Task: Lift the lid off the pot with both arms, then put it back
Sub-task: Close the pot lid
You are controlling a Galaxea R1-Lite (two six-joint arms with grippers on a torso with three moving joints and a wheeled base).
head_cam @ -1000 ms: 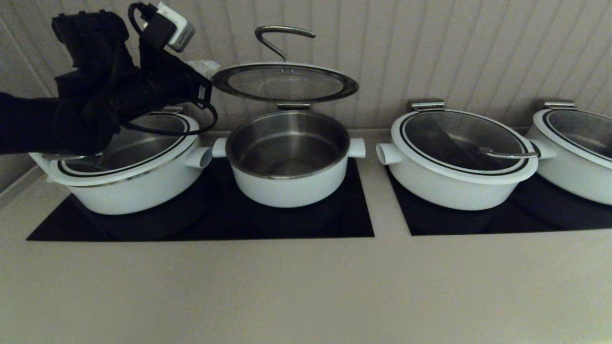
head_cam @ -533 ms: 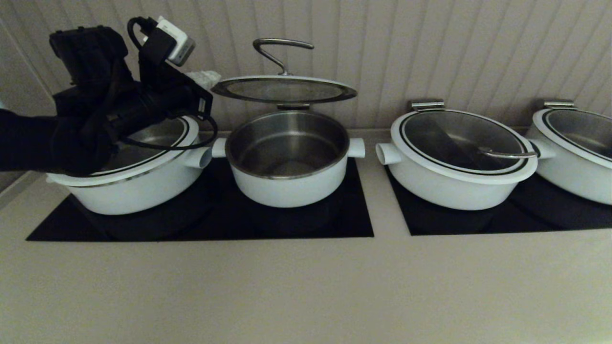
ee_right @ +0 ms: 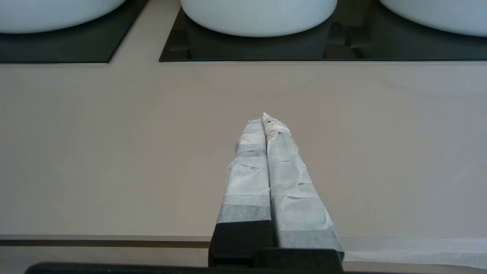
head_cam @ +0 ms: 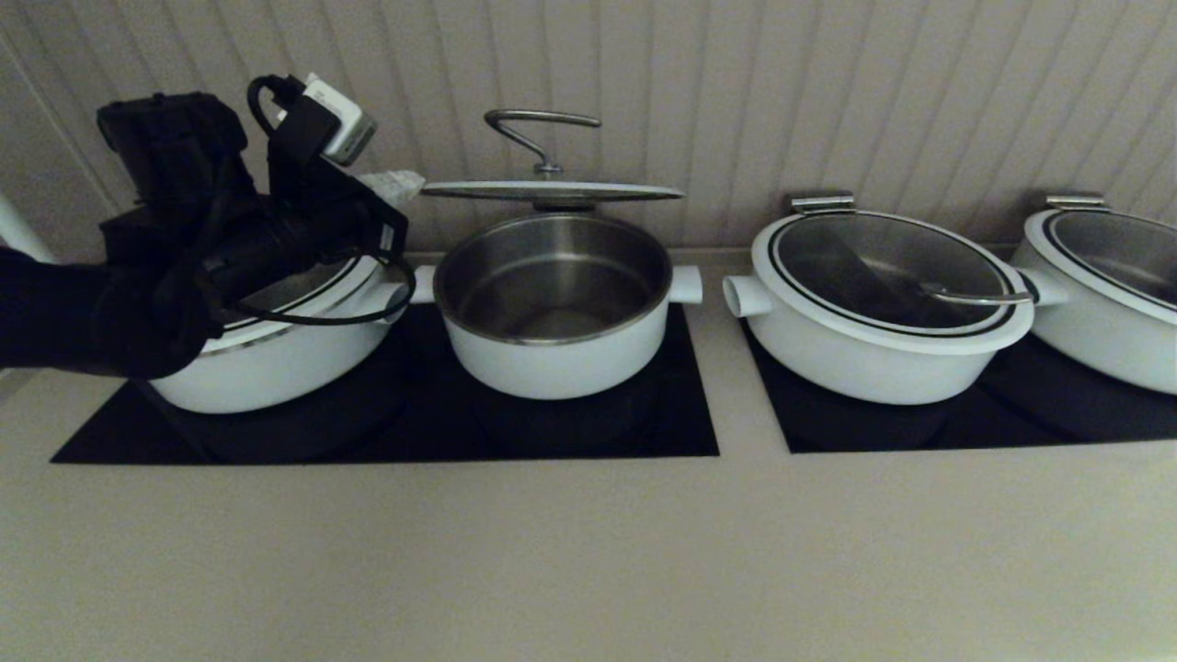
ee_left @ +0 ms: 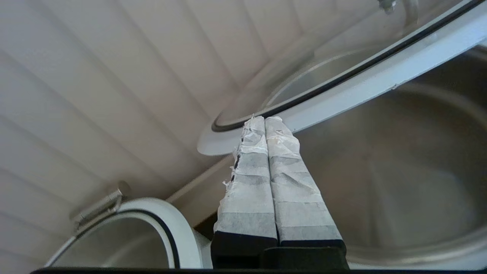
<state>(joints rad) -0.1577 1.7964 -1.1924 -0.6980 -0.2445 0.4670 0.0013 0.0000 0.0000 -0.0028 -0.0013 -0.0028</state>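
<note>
White-rimmed glass lid (head_cam: pixel 552 190) hovers level above the pot (head_cam: pixel 554 308), clenched left gripper (ee_left: pixel 264 121) touching its rim.

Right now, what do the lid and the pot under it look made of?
The lid: see-through centre, likely glass, with a white rim and a shiny, probably steel handle. The pot: smooth matt white outside, maybe enamel or coating; brushed grey inside, likely stainless steel.
</note>
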